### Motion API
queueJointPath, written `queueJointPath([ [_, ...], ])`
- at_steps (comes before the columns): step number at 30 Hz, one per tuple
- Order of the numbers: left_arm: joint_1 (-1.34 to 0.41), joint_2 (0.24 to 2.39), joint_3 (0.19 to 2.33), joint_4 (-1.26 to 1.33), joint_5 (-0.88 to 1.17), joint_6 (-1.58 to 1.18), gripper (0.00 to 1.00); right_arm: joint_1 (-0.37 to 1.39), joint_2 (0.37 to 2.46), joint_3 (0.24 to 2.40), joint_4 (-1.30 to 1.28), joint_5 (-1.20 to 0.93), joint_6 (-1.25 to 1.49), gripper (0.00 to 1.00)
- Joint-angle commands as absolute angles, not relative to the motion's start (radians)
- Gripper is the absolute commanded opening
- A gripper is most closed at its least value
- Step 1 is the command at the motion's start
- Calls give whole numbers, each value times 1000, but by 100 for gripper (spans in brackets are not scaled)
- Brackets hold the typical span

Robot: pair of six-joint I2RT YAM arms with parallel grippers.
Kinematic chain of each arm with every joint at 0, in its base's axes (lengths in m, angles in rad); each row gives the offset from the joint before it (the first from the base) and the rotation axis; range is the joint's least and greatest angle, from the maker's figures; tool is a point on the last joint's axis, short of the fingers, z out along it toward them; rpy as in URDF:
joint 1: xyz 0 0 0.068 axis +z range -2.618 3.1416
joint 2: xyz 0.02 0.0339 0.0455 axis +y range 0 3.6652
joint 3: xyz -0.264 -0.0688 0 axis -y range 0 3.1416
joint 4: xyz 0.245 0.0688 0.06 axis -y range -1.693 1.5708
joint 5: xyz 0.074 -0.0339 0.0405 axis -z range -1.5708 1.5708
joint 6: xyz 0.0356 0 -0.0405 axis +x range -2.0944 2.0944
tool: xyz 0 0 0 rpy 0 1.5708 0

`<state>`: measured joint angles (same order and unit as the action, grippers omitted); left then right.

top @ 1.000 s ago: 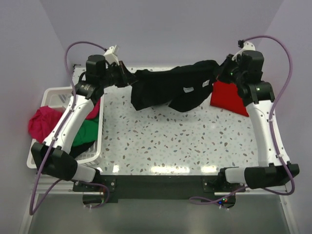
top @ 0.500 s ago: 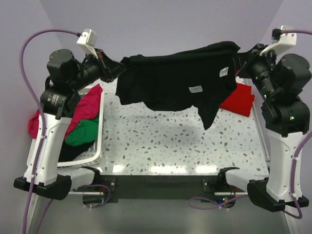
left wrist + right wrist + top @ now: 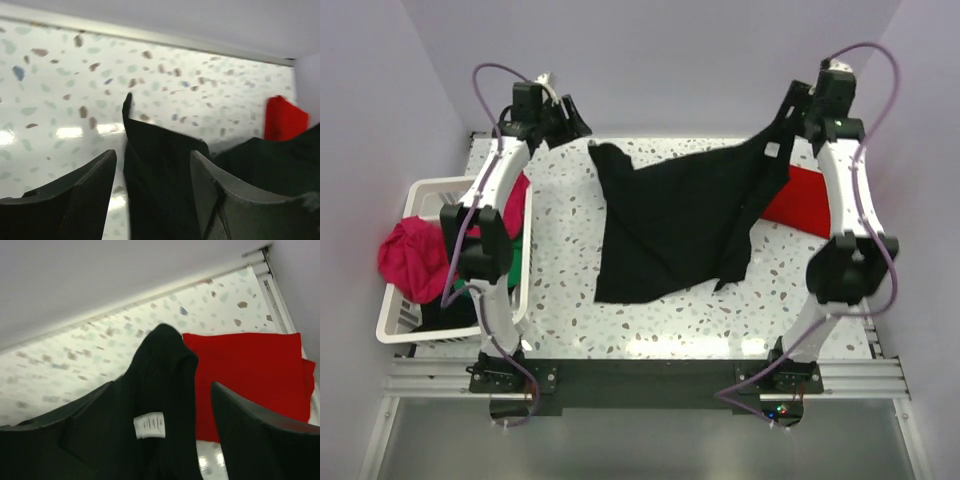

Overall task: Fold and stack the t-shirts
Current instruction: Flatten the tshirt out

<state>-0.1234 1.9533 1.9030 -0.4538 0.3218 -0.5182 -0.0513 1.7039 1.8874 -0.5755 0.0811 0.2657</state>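
Observation:
A large black t-shirt [image 3: 680, 220] is coming down spread and a little rumpled across the middle of the speckled table, its hem toward the arms' bases. My left gripper [image 3: 570, 118] is at the far left, open, a short way off the shirt's far left corner. In the left wrist view, black cloth [image 3: 160, 170] lies loose between the spread fingers of that gripper [image 3: 152, 152]. My right gripper [image 3: 788, 118] is open at the far right corner, and the cloth [image 3: 160, 370], with its white label [image 3: 149, 425], sits between its fingers. A folded red t-shirt [image 3: 810, 200] lies at the right.
A white slatted basket [image 3: 420, 188] stands at the table's left edge, with a magenta-pink shirt [image 3: 405, 255] draped over its outer side. The back wall is close behind both grippers. The table's right rail [image 3: 267, 275] runs beside the red t-shirt [image 3: 250, 370].
Both grippers have opened and let go of the black t-shirt, which had hung stretched between them. It is still dropping onto the table. Both arms have reached toward the back.

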Motion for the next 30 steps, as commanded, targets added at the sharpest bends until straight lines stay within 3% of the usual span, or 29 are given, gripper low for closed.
queueJointPath([
  [1, -126, 2008, 2049, -531, 222, -477, 67, -84, 1938, 2057, -690, 10, 269, 86],
  [4, -167, 1852, 1825, -485, 186, -436, 69, -84, 1912, 1940, -640, -64, 252, 94],
  [9, -312, 1634, 1397, -489, 124, -417, 68, -83, 1777, 1720, -545, -133, 255, 95],
  [12, -420, 1553, 1255, -515, 136, -420, 66, -83, 1688, 1594, -520, -204, 279, 95],
  [22, -595, 1545, 1106, -773, 74, -445, 59, -71, 1494, 1336, -518, -265, 325, 95],
  [26, -606, 1542, 1066, -830, 37, -472, 60, -71, 1463, 1289, -522, -268, 328, 94],
  [30, -609, 1572, 1025, -810, 127, -497, 62, -71, 1448, 1247, -522, -275, 334, 93],
])
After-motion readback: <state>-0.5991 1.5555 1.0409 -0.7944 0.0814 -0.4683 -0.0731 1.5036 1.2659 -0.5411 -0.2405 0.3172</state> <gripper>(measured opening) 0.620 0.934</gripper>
